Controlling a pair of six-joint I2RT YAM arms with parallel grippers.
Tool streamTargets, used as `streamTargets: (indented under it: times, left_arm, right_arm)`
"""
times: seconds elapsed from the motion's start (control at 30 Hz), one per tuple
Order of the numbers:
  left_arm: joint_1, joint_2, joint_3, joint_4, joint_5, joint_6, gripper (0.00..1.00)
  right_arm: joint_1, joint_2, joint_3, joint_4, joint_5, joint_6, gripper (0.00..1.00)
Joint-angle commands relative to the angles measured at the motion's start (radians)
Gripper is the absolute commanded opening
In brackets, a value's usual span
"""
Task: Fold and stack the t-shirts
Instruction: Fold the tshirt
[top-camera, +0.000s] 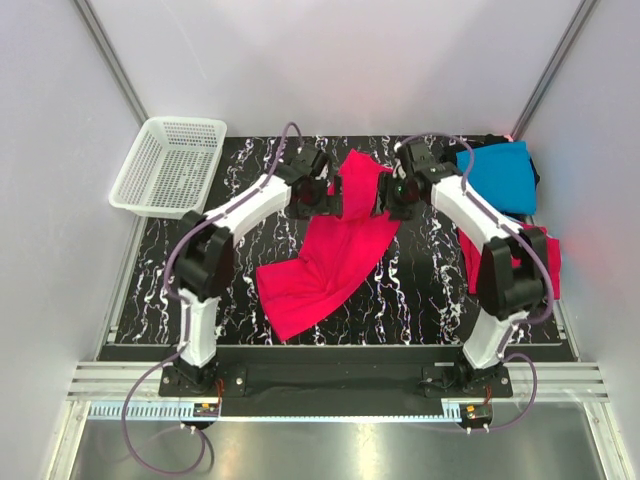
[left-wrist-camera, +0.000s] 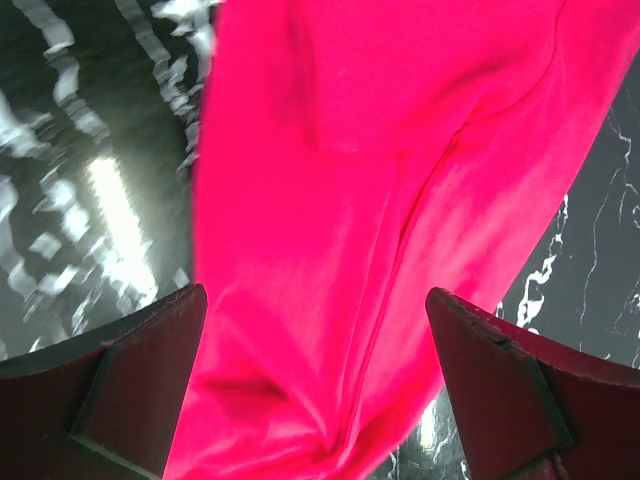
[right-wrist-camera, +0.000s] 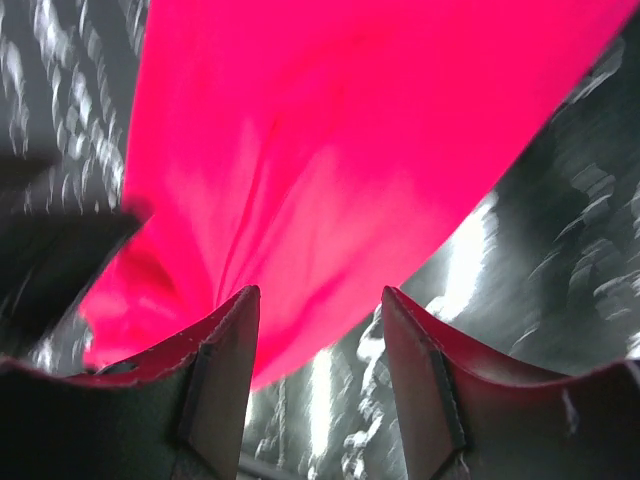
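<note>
Progress looks partial from where we stand. Just past our arm bases at the near edge of the desk (top-camera: 420, 290), the lower half of a pinkish-red t-shirt (top-camera: 325, 265) lies spread and rumpled across the middle. One corner is turned over on itself, nothing like a neat fold. At the right edge a second pinkish-red t-shirt (top-camera: 553, 265) lies flat in a compact shape, mostly hidden behind our right arm, and we judge it already folded.

Further in, the first shirt narrows and runs toward the far edge between our two grippers. Our left gripper (left-wrist-camera: 315, 300) hovers over that cloth with its jaws spread wide. The fabric passes beneath and between them, but neither finger presses on it. Our right gripper (right-wrist-camera: 318, 300) also has its jaws apart, with the same red cloth just beyond its fingertips and nothing clamped.

Beyond, in the far right corner, the turquoise-blue t-shirt (top-camera: 498, 175) sits as a compact flat shape that we take for folded. A dark edge (top-camera: 536, 172) shows beside it that may be the black t-shirt, though we cannot tell for sure. At the far left corner stands a white mesh basket (top-camera: 135, 185).

By our reckoning, the red shirt in the middle remains to be folded and stacked on the corner pile.
</note>
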Motion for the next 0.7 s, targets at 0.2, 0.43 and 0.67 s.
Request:
streamTargets:
  times: [0.2, 0.43, 0.67]
  left_arm:
    - [0.065, 0.232, 0.327, -0.005, 0.262, 0.074, 0.99]
    - [0.068, 0.340, 0.456, 0.000, 0.400, 0.072, 0.99]
    - [0.069, 0.353, 0.408, 0.000, 0.420, 0.087, 0.99]
  right_arm:
    - [0.144, -0.298, -0.275, 0.156, -0.139, 0.104, 0.58]
    - [0.297, -0.283, -0.355, 0.187, -0.147, 0.138, 0.55]
    - [0.434, -0.162, -0.362, 0.204, -0.118, 0.173, 0.52]
